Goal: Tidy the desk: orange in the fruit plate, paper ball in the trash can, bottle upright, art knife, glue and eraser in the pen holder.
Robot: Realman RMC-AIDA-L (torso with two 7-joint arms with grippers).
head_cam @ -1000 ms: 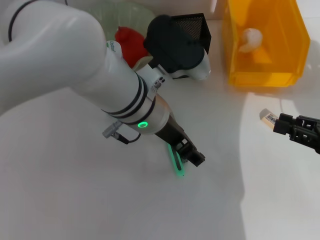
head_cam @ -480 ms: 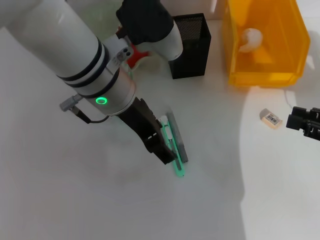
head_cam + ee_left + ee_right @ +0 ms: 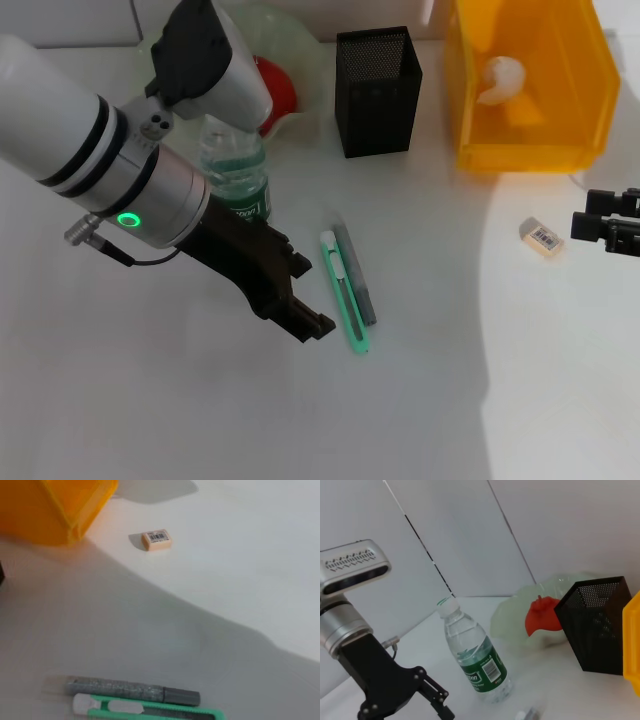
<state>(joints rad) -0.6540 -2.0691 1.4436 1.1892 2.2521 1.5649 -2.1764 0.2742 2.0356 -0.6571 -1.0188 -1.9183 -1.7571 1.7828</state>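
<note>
The clear water bottle (image 3: pixel 236 172) stands upright; it also shows in the right wrist view (image 3: pixel 478 666). My left gripper (image 3: pixel 309 294) is open and empty, low over the table just left of the green art knife (image 3: pixel 345 296) and the grey glue stick (image 3: pixel 357 276), which lie side by side. Both also show in the left wrist view, the knife (image 3: pixel 145 710) and the glue (image 3: pixel 131 690). The eraser (image 3: pixel 541 236) lies at the right, a little left of my open right gripper (image 3: pixel 592 212). The black mesh pen holder (image 3: pixel 377 92) stands at the back. An orange-red fruit (image 3: pixel 277 88) lies in the translucent fruit plate (image 3: pixel 300 50).
A yellow bin (image 3: pixel 530 140) at the back right holds a white paper ball (image 3: pixel 500 76). The bottle stands between my left arm and the plate. Bare white table spreads in front of the knife and between the glue and the eraser.
My left arm has swung back to the left, off the knife and glue, uncovering the upright bottle. My right gripper has drawn back to the right, away from the eraser.
</note>
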